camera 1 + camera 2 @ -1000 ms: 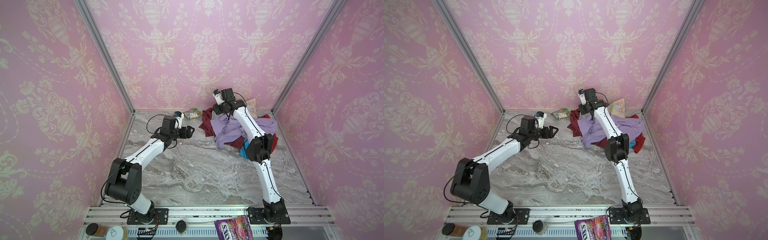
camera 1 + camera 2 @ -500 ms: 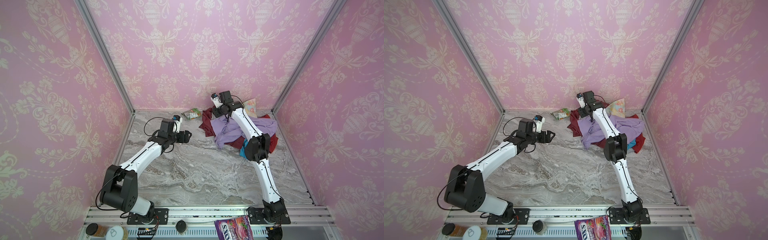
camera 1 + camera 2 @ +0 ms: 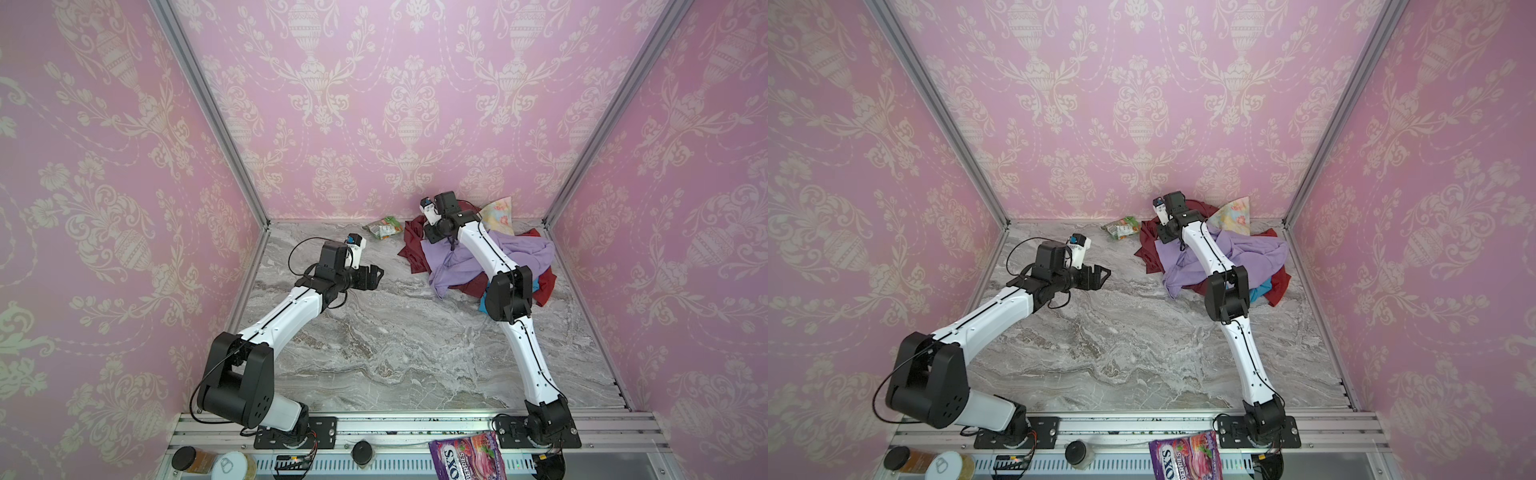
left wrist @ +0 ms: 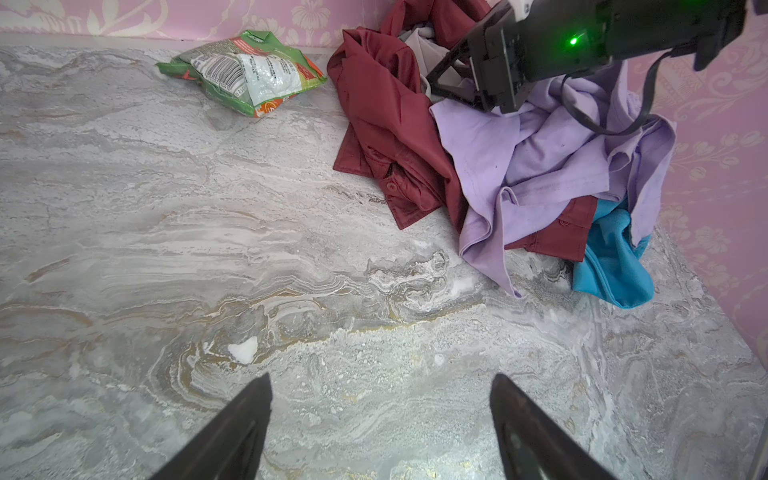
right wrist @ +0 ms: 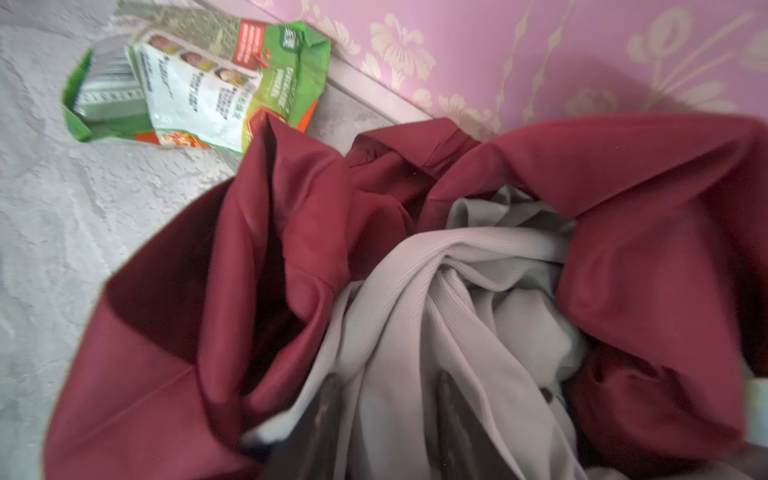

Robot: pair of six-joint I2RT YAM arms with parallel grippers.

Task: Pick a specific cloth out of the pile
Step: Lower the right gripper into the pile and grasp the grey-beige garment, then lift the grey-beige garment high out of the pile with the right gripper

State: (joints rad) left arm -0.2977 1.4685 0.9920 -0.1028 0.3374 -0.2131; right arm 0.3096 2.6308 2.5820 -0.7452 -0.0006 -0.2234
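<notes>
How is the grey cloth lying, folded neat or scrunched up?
Scrunched up: the light grey ribbed cloth lies in twisted folds, tucked among the dark red cloth.

Most of the grey cloth (image 5: 478, 266) is buried in the pile (image 3: 536, 249), wrapped by the dark red cloth (image 5: 291, 216). In both top views it cannot be made out under the right arm (image 3: 486, 253), which lies across the pile. The right gripper (image 5: 388, 415) at the pile shows only as two dark, blurred fingers, half covered by grey folds and cut by the picture's edge; whether they pinch fabric cannot be told. The blue cloth (image 4: 611, 266) only peeks from under the pile's lilac cloth (image 4: 519, 166). Away from the pile, the left gripper (image 4: 380, 376) shows whole in both top views.
</notes>
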